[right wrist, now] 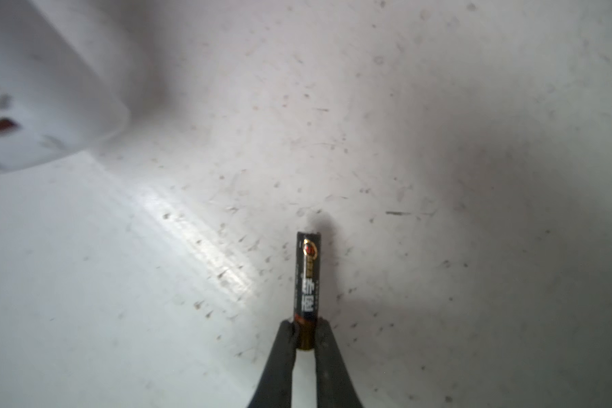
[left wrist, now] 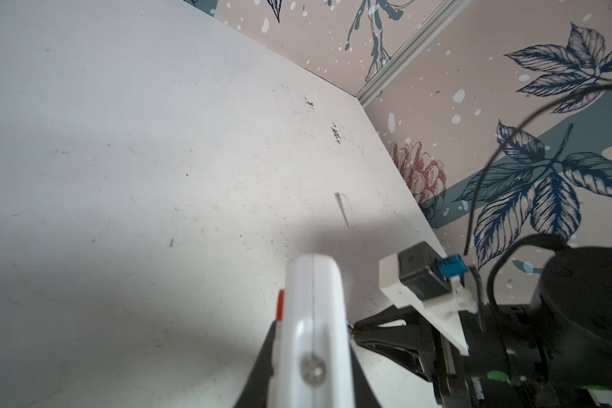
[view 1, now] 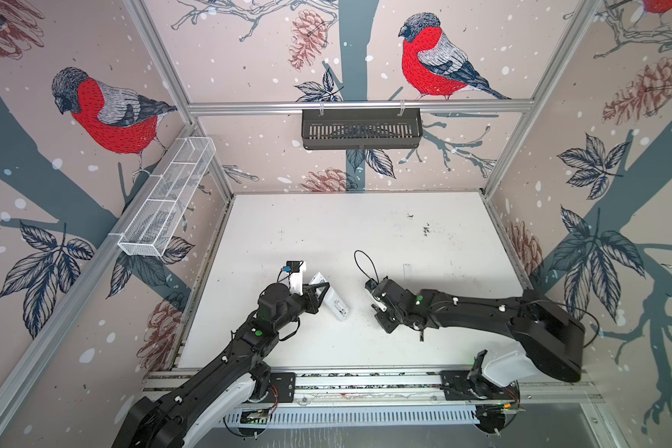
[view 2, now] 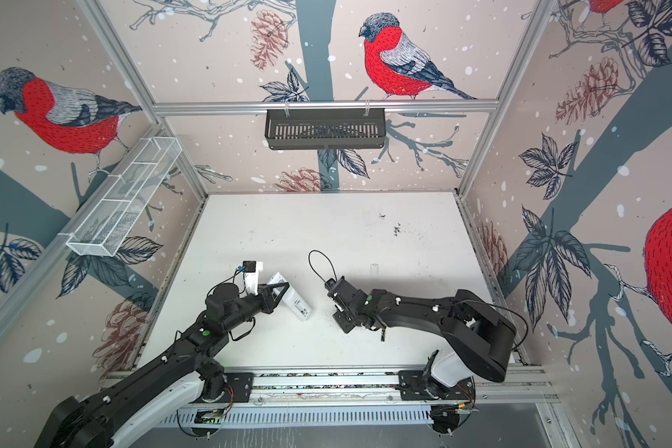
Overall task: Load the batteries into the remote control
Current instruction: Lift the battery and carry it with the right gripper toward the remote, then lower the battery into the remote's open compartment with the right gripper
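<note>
My left gripper is shut on the white remote control, held just above the table with its open recess facing up. In the left wrist view the remote control shows edge-on between the black fingers of the left gripper. My right gripper is shut on the gold end of a black battery, whose far tip is close to the table. A blurred end of the remote control lies nearby. In both top views the right gripper hides that battery. Another small black battery lies under the right forearm.
A small pale flat strip lies on the white table behind the right wrist. A black basket hangs on the back wall and a white wire basket on the left wall. The arms' mounting rail runs along the front edge.
</note>
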`<state>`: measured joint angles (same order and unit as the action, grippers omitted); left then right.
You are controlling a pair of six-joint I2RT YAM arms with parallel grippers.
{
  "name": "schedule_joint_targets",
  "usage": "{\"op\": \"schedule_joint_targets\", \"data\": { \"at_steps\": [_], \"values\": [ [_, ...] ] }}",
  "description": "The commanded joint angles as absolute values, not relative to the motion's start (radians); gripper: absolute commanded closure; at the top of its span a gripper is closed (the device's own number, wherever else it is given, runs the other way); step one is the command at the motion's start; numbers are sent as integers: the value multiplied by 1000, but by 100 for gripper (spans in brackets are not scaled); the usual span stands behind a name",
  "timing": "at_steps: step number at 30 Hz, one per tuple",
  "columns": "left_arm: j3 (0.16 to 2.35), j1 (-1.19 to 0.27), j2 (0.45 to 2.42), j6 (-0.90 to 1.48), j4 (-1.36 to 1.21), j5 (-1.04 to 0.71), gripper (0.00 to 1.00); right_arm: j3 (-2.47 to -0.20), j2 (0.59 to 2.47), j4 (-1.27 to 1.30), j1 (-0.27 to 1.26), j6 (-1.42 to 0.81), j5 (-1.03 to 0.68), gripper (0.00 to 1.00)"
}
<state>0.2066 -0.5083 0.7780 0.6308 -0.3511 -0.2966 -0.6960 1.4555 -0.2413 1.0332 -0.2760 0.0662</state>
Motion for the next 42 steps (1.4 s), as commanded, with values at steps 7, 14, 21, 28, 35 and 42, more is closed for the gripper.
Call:
{"op": "schedule_joint_targets", "data": {
  "at_steps": [7, 14, 21, 28, 35, 42],
  "values": [
    [197, -508, 819, 700, -470, -397, 100, -590, 1258, -42, 1145, -336, 66, 90],
    [210, -497, 816, 745, -469, -444, 100, -621, 1219, -26, 1195, -324, 44, 90],
    [213, -471, 817, 768, -477, -488, 100, -670, 1301, -32, 1222, -298, 37, 90],
    [205, -462, 813, 784, -511, -516, 100, -720, 1358, -62, 1223, -322, 71, 89],
    [201, -461, 818, 787, -526, -521, 100, -760, 1397, -125, 1215, -347, 102, 90],
    [196, -459, 818, 787, -521, -511, 100, -785, 1407, -146, 1196, -372, 124, 90]
  ]
}}
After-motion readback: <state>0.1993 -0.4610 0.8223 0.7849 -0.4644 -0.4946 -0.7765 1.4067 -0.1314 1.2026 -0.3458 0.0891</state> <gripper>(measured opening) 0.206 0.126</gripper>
